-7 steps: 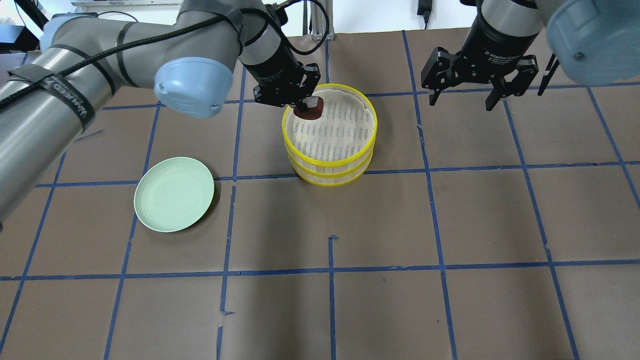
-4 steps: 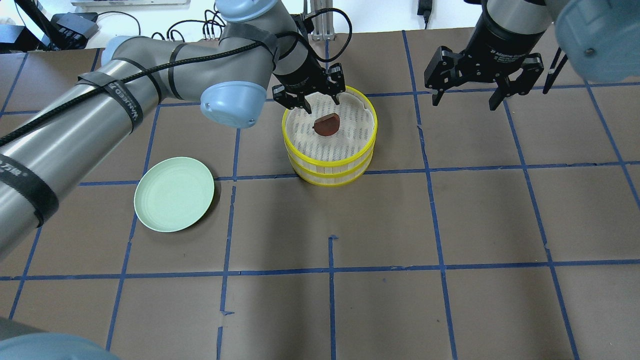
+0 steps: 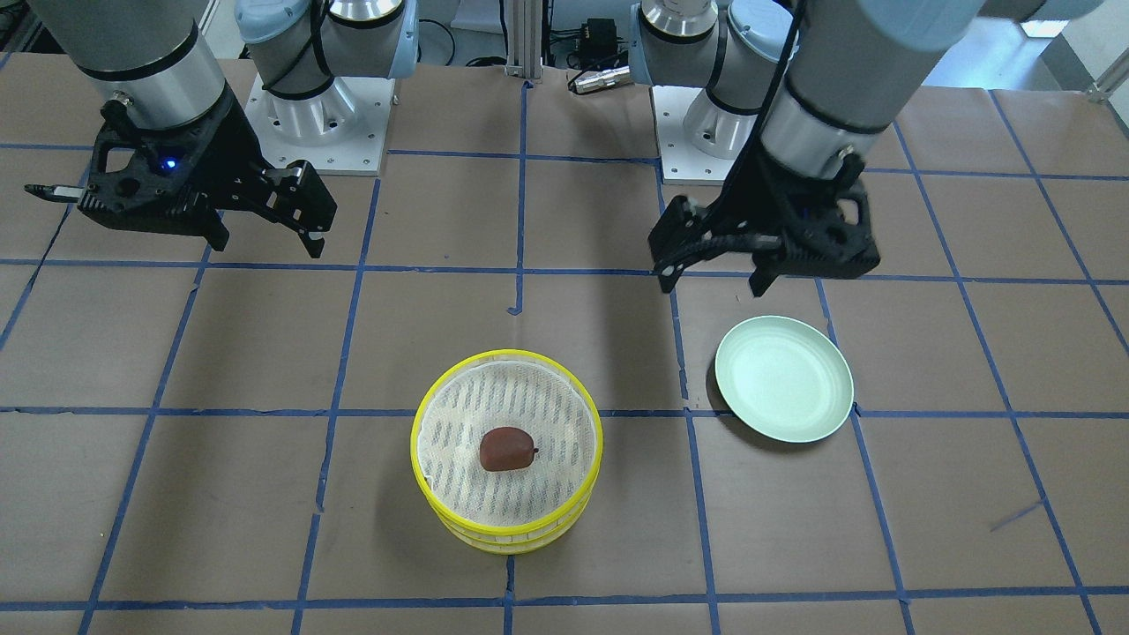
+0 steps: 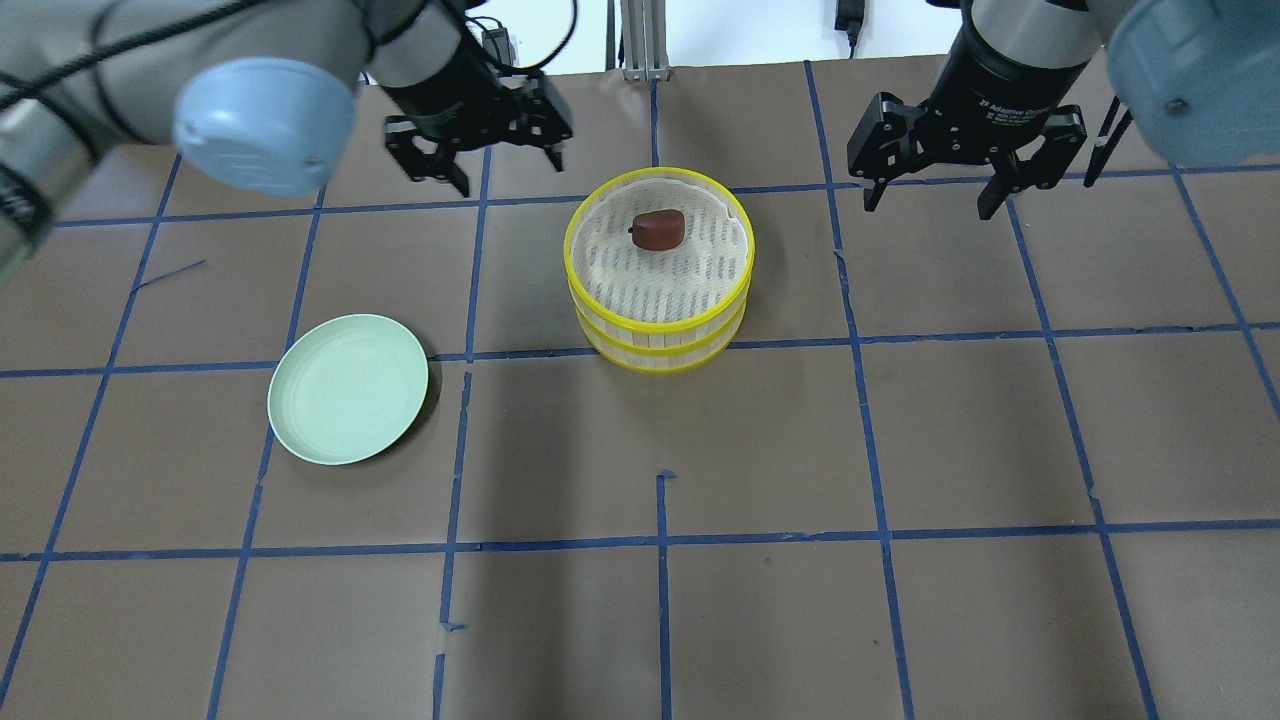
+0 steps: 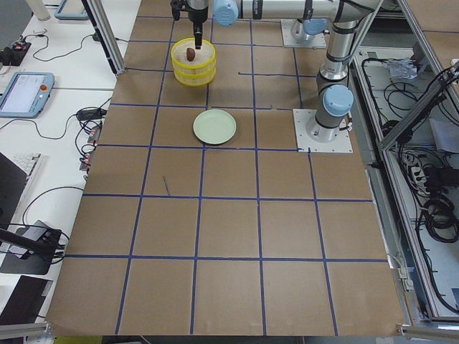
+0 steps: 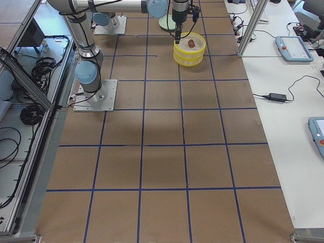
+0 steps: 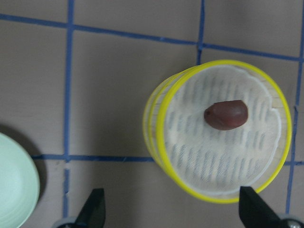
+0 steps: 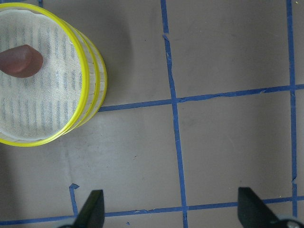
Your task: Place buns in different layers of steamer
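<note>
**Brown bun in the top tray**

The brown bun (image 4: pixel 657 230) lies near the middle of the steamer's (image 4: pixel 655 352) upper layer (image 4: pixel 660 285). Both grippers hover empty with jaws spread: left gripper (image 4: pixel 508 174) far-left, right gripper (image 4: pixel 926 208) far-right. A green plate (image 4: pixel 348 402) sits near-left.

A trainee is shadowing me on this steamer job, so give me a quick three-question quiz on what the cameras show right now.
1. True or false: the reddish-brown bun lies on the top layer of the steamer.
2. The green plate sits: A) inside the steamer; B) on the table, on the left arm's side of the steamer; C) under the steamer.
3. What state are the left gripper and right gripper in?
Key: 1 true; 2 B; 3 both open, holding nothing.
</note>
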